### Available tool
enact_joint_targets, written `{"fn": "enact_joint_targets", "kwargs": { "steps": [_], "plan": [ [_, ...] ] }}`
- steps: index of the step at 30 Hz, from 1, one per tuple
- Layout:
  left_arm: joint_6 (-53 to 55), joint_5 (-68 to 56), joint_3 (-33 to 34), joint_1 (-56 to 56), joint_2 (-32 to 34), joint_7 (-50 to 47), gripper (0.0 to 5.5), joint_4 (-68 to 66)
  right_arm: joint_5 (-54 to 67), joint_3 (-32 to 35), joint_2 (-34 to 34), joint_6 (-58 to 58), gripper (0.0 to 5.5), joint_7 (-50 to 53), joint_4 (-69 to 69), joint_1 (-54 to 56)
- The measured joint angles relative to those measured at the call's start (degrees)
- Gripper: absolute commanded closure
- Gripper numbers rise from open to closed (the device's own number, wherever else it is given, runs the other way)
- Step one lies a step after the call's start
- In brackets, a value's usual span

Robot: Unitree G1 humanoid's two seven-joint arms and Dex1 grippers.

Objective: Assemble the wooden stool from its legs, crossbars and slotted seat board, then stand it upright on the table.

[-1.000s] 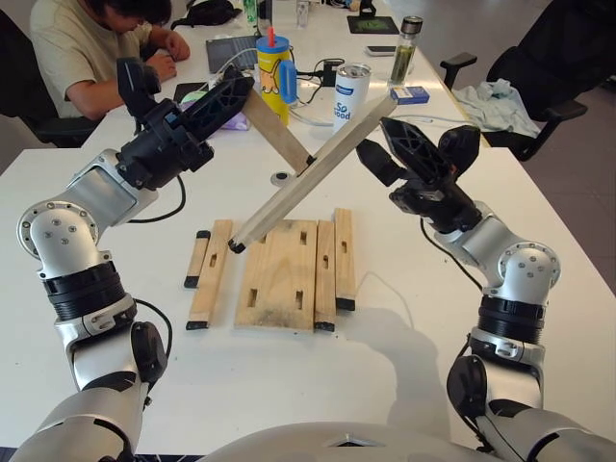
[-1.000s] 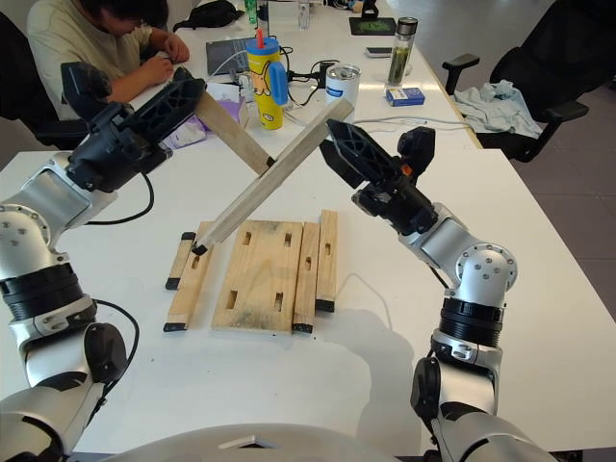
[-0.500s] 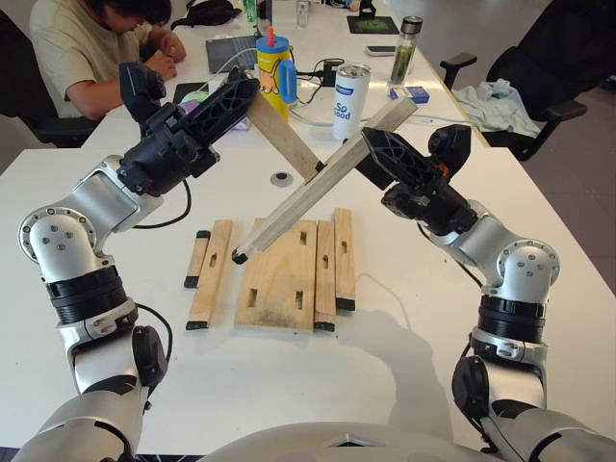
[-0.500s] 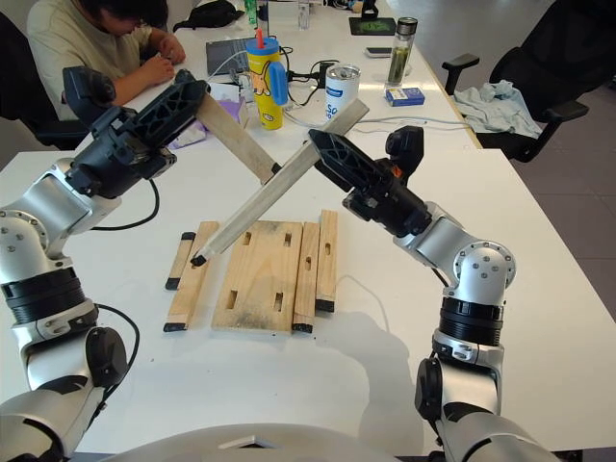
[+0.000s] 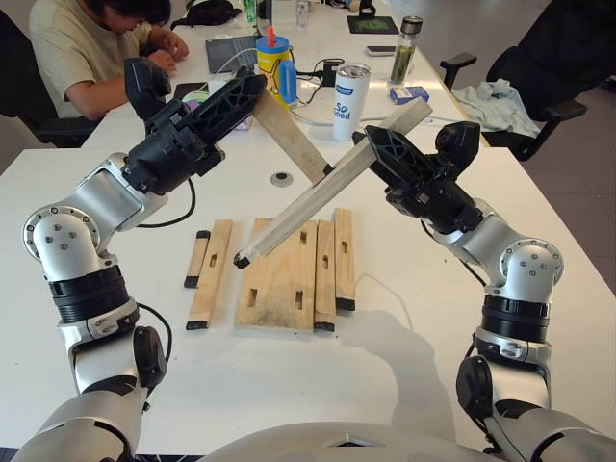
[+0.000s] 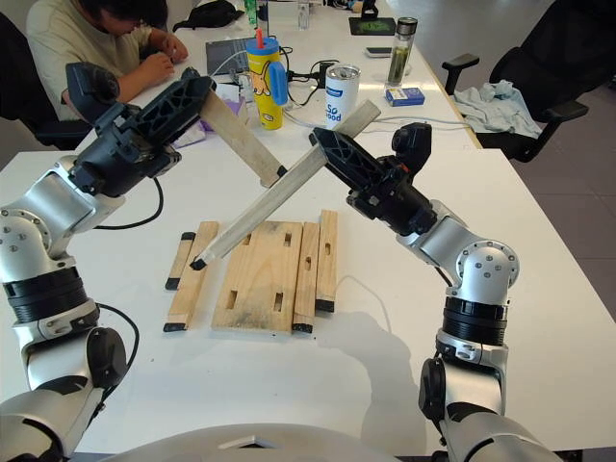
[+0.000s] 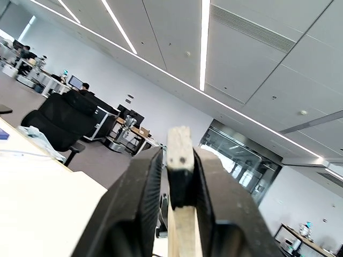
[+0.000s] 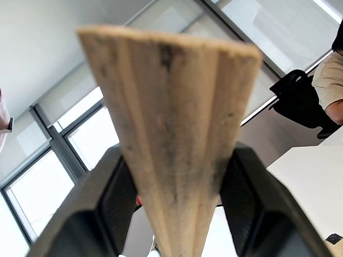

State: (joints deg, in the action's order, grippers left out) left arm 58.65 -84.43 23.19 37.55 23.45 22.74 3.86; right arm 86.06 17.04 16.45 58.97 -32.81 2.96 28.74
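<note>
1. Joinery in hand, by the look of it: mating a crossbar (image 5: 289, 135) to a leg (image 5: 289, 214) in the air above the table (image 5: 404, 318).
2. Clamped hard on the crossbar's upper end: left gripper (image 5: 252, 89). From those fingers, a slant down to a free end touching or just beside the leg's side, close ahead of the right gripper (image 5: 373, 149).
3. Closed tight round the leg near its upper end: right gripper. From there, a long slant down to a dark-tipped foot hanging over the seat board (image 5: 279, 279).
4. Flat on the table below both grippers: seat board, slots up. Two more legs (image 5: 334, 260) just beside it toward the right gripper's side. Another leg (image 5: 212, 272) and a short crossbar (image 5: 198, 258) toward the left gripper's side.
5. Seating of the crossbar's end in a slot: impossible to tell. Next, most likely: set the crossbar down and draw the left gripper away empty.
6. Writing: lettering on a white tumbler (image 5: 352, 91) and a printed picture on a yellow bottle (image 5: 274, 72), both beyond the grippers, left unread. No marks made out on the wooden parts.
</note>
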Motion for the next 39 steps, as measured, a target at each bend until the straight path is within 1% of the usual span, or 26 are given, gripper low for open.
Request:
{"fn": "enact_joint_targets", "kwargs": {
  "steps": [4,6,8,10,12,15,17,19,21,25,28,31,33,36,39],
  "plan": [
    [-4.37,-0.12,2.09,1.23,-0.10,-2.46,3.34,-0.94,-0.14,0.00,0.22,-0.06,3.45,-0.03,-0.43,0.00],
    [-7.26,-0.10,4.54,2.59,0.46,-3.22,3.03,-1.77,-1.77,-0.01,0.64,-1.14,3.45,-0.70,-0.04,-0.19],
    [-8.76,2.63,5.47,2.34,3.68,-1.87,2.65,-2.09,-4.77,0.02,1.47,-2.99,3.45,-1.66,2.08,-1.86],
    [-9.25,8.07,4.79,-2.38,8.43,2.87,2.27,-0.02,-6.65,0.52,3.05,-4.00,3.45,-3.62,4.36,-4.71],
    [-7.97,12.00,1.65,-11.14,12.42,10.08,1.98,4.81,-6.75,2.60,5.12,-4.27,3.45,-5.78,4.40,-6.25],
    [-4.11,14.92,-4.56,-24.54,17.95,22.48,1.93,13.98,-5.98,7.38,9.11,-4.95,3.45,-7.99,1.46,-6.11],
    [-5.99,21.82,-10.86,-29.90,22.80,29.33,1.93,19.07,-7.06,9.04,11.33,-6.47,3.45,-9.01,-0.94,-5.79],
    [-10.37,31.55,-18.28,-33.40,27.27,33.72,1.93,22.31,-11.10,7.32,12.45,-7.55,3.45,-11.70,-1.24,-5.77],
    [-17.23,42.26,-24.91,-35.86,29.63,35.75,1.93,23.50,-14.39,4.32,12.73,-8.18,3.45,-14.97,-1.24,-6.29],
    [-34.72,62.36,-35.66,-36.38,29.72,36.06,1.93,21.95,-19.52,0.59,12.80,-9.89,3.45,-20.83,-1.83,-7.56],
    [-46.50,74.28,-41.75,-36.46,26.68,33.59,1.93,17.16,-23.34,-2.86,13.31,-10.66,3.45,-26.07,-3.17,-8.12],
    [-53.30,80.59,-44.24,-36.38,24.15,31.16,1.93,13.87,-25.99,-5.38,13.76,-11.18,3.45,-29.47,-3.18,-8.09],
    [-55.95,83.84,-45.54,-36.30,22.65,30.10,1.93,11.66,-27.44,-6.88,14.02,-11.43,3.45,-31.23,-2.98,-8.08],
    [-57.65,85.70,-46.21,-35.59,20.96,29.63,1.93,9.68,-29.90,-8.62,14.07,-12.97,3.45,-33.13,-2.94,-7.90],
    [-58.13,86.13,-46.24,-35.33,20.63,30.36,1.93,8.78,-33.52,-10.75,13.95,-15.50,3.45,-34.87,-4.44,-7.37]
  ]
}}
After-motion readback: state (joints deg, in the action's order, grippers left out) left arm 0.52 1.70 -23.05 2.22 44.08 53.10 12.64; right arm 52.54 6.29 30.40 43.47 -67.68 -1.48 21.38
